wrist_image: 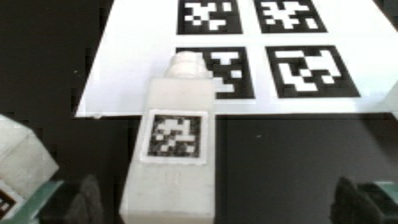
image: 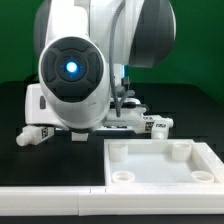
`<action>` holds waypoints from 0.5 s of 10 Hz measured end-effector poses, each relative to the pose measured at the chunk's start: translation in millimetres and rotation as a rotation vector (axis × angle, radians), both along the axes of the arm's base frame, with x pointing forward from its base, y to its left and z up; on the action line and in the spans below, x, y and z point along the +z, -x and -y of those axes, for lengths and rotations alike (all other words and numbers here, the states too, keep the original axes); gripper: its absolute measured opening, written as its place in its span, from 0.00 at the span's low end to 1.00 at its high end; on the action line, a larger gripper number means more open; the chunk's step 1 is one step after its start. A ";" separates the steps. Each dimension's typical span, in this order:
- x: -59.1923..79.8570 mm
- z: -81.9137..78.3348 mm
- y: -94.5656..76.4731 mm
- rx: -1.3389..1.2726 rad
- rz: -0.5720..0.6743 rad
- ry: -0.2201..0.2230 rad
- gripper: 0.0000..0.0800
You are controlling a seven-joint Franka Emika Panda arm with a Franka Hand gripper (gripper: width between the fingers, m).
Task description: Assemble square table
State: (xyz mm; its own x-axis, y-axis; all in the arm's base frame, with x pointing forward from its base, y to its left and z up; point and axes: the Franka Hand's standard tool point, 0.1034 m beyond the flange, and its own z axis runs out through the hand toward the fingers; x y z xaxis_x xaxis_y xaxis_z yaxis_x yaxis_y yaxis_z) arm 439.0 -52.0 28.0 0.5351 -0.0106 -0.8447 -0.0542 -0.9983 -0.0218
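The square table top point(image: 160, 165) is a white tray with round corner sockets, lying at the front on the exterior view's right. My gripper point(image: 125, 106) hangs behind it, low over the table. In the wrist view my gripper point(wrist_image: 224, 203) is open, with dark fingertips point(wrist_image: 79, 198) at both sides. A white leg point(wrist_image: 173, 140) with a square tag lies flat between them, close to one finger, and its threaded end rests on the marker board point(wrist_image: 143, 55). A second leg point(wrist_image: 16, 152) lies beside it.
A leg point(image: 36, 134) lies on the black table at the exterior view's left, and tagged white parts point(image: 155, 125) lie behind the top. A long white rail point(image: 50, 203) runs along the front edge. The arm's body hides much of the back.
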 end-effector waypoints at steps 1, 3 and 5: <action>-1.3 -0.3 1.2 0.001 -0.003 -0.002 0.81; -12.8 2.4 12.7 -0.005 -0.040 0.000 0.81; -17.5 -0.1 19.5 0.000 -0.051 -0.001 0.81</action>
State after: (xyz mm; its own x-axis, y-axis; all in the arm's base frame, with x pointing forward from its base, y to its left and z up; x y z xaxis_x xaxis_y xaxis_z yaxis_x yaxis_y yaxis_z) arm 419.5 -51.9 10.5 0.4914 -0.0097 -0.8709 -0.0556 -0.9983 -0.0202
